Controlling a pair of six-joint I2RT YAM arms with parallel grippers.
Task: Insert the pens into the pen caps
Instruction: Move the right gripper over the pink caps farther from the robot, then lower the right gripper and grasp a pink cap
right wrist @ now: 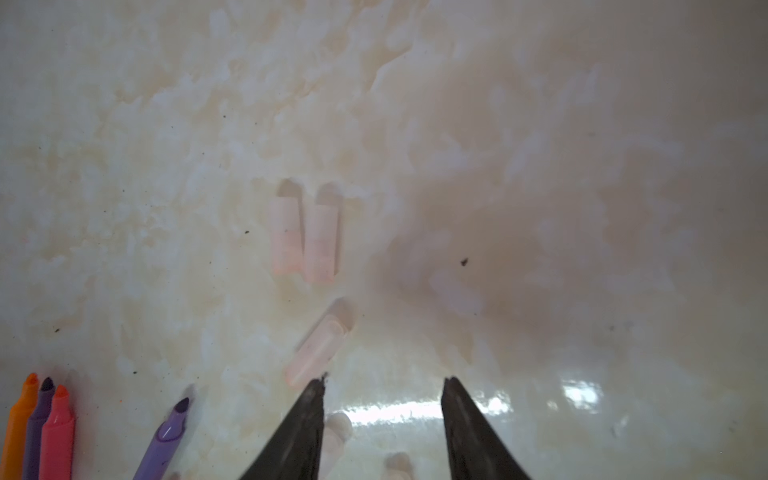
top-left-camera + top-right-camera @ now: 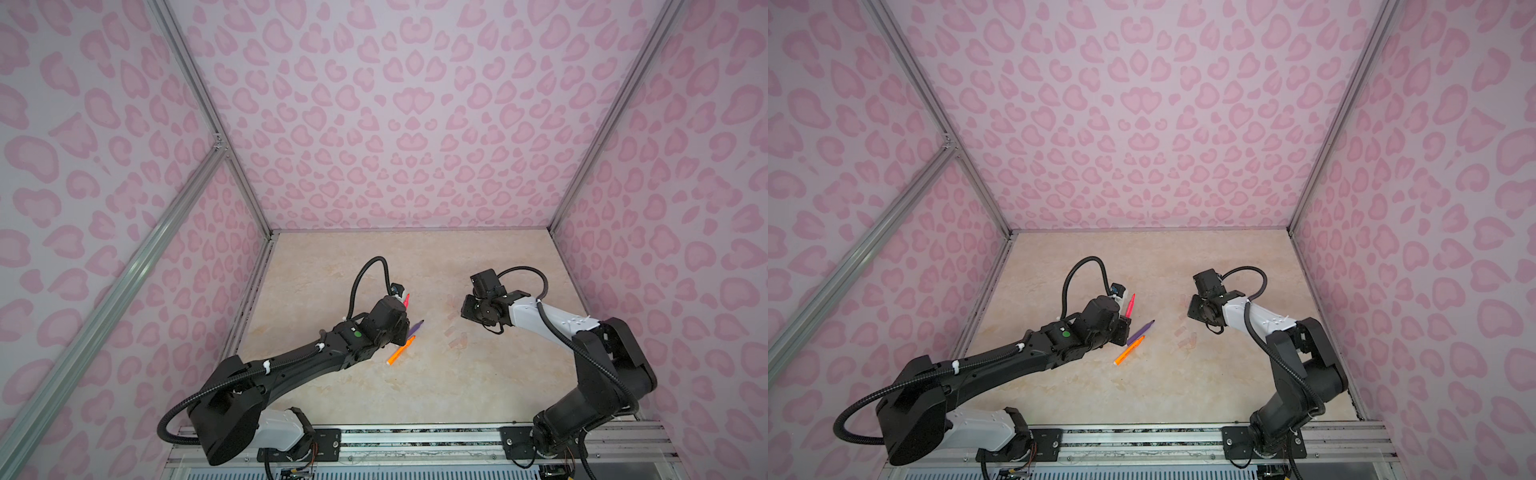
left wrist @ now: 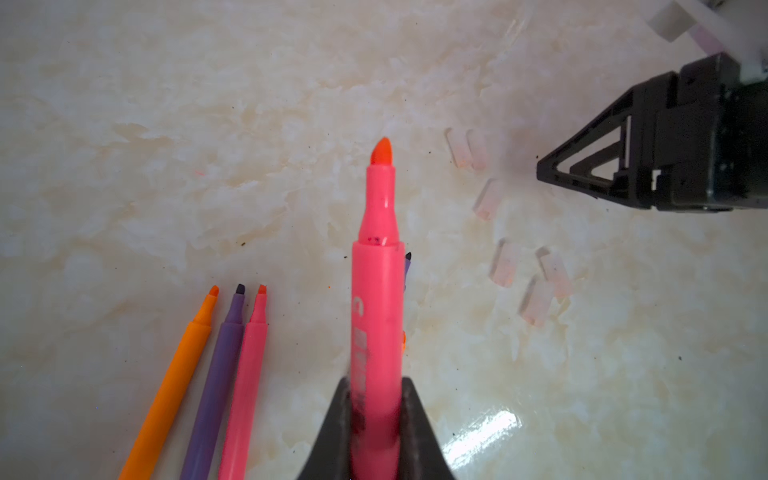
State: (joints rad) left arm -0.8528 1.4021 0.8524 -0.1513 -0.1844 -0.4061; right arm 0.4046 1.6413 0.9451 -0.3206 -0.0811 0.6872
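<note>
My left gripper point(image 3: 376, 415) is shut on a pink-red pen point(image 3: 376, 291), held above the table with its orange-red tip pointing away from the jaws; it also shows in a top view point(image 2: 406, 300). Orange point(image 3: 174, 382), purple point(image 3: 216, 382) and pink point(image 3: 245, 382) pens lie side by side on the table. Another purple pen point(image 1: 166, 436) lies apart from them. Several clear pen caps point(image 3: 505, 262) lie scattered near my right gripper point(image 1: 384, 380), which is open and holds nothing. One slanted cap point(image 1: 318, 351) lies just beyond its fingertip point(image 1: 320, 380), and two caps point(image 1: 320, 241) lie side by side farther on.
Pink patterned walls point(image 2: 395, 124) close in the beige marble table point(image 2: 415, 395) on three sides. An aluminium rail point(image 2: 415, 440) carrying both arm bases runs along the front edge. In both top views a purple pen point(image 2: 1142, 330) and an orange pen point(image 2: 1128, 352) lie beside the left arm.
</note>
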